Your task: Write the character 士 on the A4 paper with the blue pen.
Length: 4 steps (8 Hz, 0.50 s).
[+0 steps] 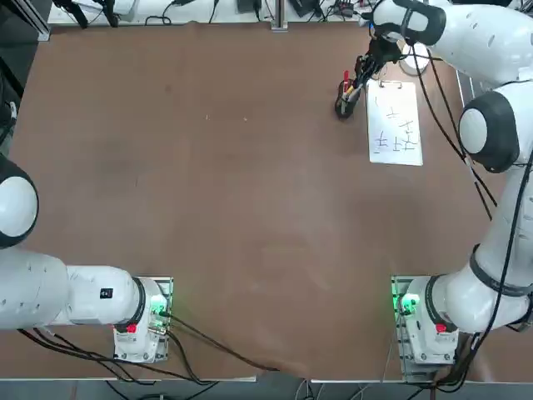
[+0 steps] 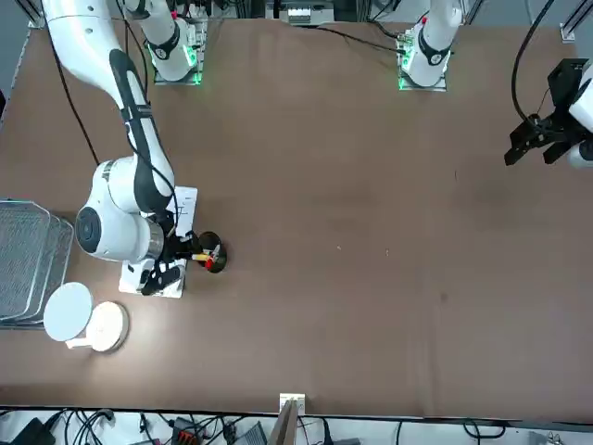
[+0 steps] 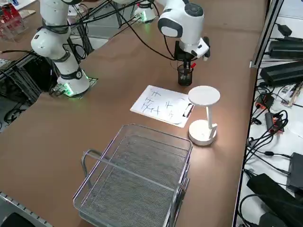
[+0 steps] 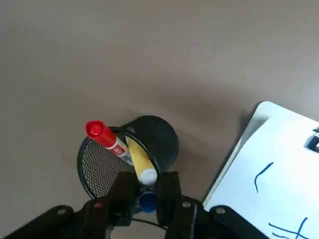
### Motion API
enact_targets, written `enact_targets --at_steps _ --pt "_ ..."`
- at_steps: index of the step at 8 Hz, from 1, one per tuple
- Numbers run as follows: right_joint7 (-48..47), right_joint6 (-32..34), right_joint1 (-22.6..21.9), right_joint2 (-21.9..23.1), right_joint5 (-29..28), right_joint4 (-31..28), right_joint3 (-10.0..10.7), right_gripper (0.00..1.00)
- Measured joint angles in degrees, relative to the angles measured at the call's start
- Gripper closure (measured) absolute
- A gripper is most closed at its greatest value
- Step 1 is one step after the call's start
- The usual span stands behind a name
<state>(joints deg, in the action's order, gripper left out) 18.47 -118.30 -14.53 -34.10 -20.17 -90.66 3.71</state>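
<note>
A black mesh pen cup [image 4: 99, 169] stands just left of the A4 paper [image 1: 395, 125] at the table's far right. My right gripper [image 4: 147, 191] hangs directly over the cup, its two fingers [image 4: 122, 194] pressed on either side of the blue pen [image 4: 147, 200], which stands upright in the cup. A red pen [image 4: 107, 139] and a yellow pen [image 4: 139, 159] lean in the same cup. The paper [image 3: 161, 106] carries several dark handwritten characters and a clip on its far short edge. The gripper [image 1: 360, 79] also shows from above, over the cup [image 1: 346, 107].
A white desk lamp [image 3: 203, 113] stands at the paper's clipped end. A wire basket [image 3: 135, 179] sits on the table beyond the paper, toward the right edge. Brown tabletop [image 1: 216, 167] stretches to the left of the cup.
</note>
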Motion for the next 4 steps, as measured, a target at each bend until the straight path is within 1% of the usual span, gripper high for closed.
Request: enact_targets --at_steps 1,4 --pt "0.00 0.28 0.00 0.07 -0.51 0.05 -0.02 0.79" --pt "0.00 1.43 -0.03 0.20 -0.78 0.28 0.04 0.79"
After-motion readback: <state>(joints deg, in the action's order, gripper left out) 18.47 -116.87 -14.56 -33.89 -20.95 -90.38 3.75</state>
